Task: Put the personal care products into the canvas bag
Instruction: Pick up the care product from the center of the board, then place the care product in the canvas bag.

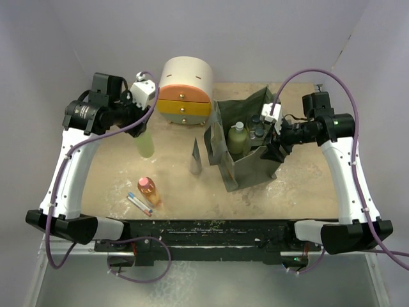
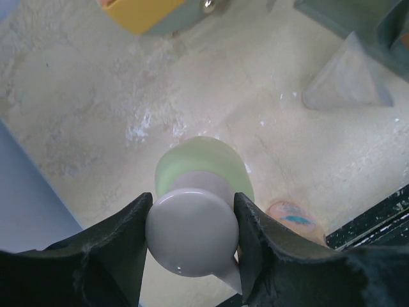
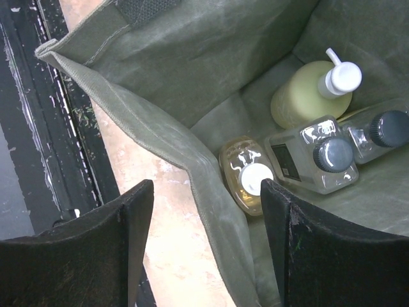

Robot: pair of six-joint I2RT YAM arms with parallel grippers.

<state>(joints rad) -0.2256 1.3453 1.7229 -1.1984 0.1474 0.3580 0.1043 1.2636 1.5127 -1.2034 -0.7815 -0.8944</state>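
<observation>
Left gripper [image 2: 193, 220] clamps the pale green white-capped plastic bottle [image 2: 208, 163] at ten o'clock — right gripper [image 3: 206, 198], jaws apart, hangs over the olive-green canvas bag [image 3: 166, 64] at three o'clock.

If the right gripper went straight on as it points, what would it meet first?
Probably the near wall of the canvas bag, running between the right gripper's open jaws; the white-capped bottle inside lies just beyond. Depth unclear.

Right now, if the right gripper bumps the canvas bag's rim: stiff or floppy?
Likely floppy: the canvas bag shows creased, sagging walls and a bent rim. It probably deforms rather than slides, since the bottles inside weigh down its floor. The right gripper, open across that rim, could snag and drag the fabric.
</observation>
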